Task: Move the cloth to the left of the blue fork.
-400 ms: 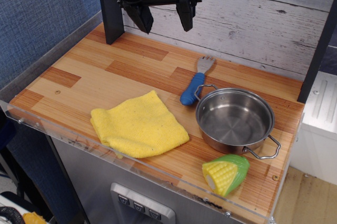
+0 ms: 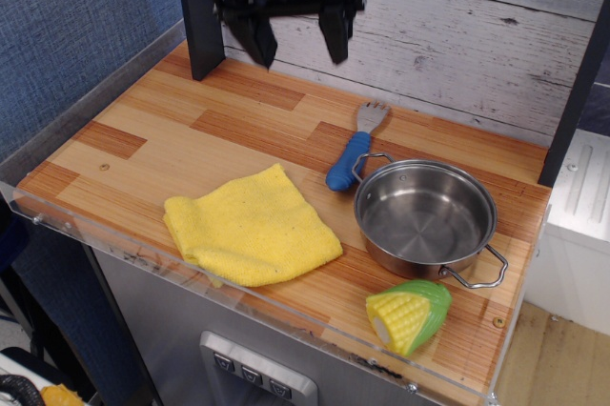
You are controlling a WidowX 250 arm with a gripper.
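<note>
The yellow cloth (image 2: 251, 226) lies folded and flat near the front edge of the wooden table, left of the pot. The blue fork (image 2: 355, 148) lies behind and right of the cloth, blue handle toward the front, grey tines toward the back wall, its handle end touching the pot's handle. My gripper (image 2: 297, 49) hangs high above the back of the table, open and empty, with its two black fingers spread wide. It is well behind and above the cloth, and left of the fork's tines.
A steel pot (image 2: 426, 216) stands at the right, next to the fork. A toy corn (image 2: 409, 315) lies at the front right corner. A dark post (image 2: 199, 10) stands at the back left. A plank wall backs the table (image 2: 172, 134).
The gripper has shifted slightly downward and looks a little blurred. The cloth, fork, pot and corn have not moved.
</note>
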